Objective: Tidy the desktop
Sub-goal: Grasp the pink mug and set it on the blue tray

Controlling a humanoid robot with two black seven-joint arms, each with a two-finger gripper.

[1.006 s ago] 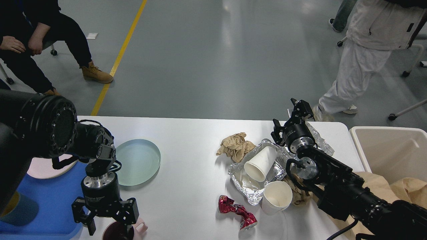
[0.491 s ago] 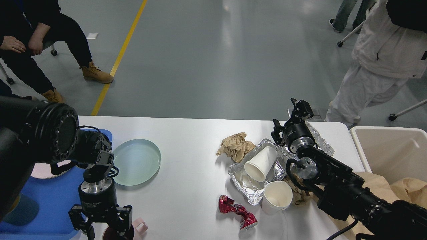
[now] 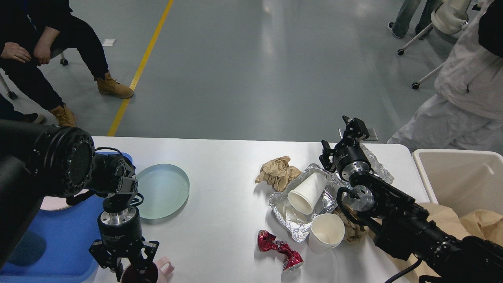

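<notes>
Our left gripper (image 3: 129,267) has shifted a bit right and lowered slightly compared with half a second ago, and now its fingers look clamped on the rim of the pink mug (image 3: 147,272) at the near edge of the desktop (image 3: 220,220), mug dark inside, handle poking right. Our right gripper (image 3: 346,135) hasn't budged, it hangs over the far right part of the desktop above some crinkled foil, and honestly we can't tell if its fingers are spread or closed from this angle. On the white top we've got a pale green plate (image 3: 162,190) just beside the blue tray (image 3: 55,243), a brown paper wad (image 3: 277,171), a foil tray (image 3: 302,204) with 1 paper cup (image 3: 306,192) tipped in it, another cup (image 3: 327,232) upright touching the foil's near edge, and a crushed red wrapper (image 3: 279,249) nearby. The beige bin (image 3: 459,177) sits off the right end.
</notes>
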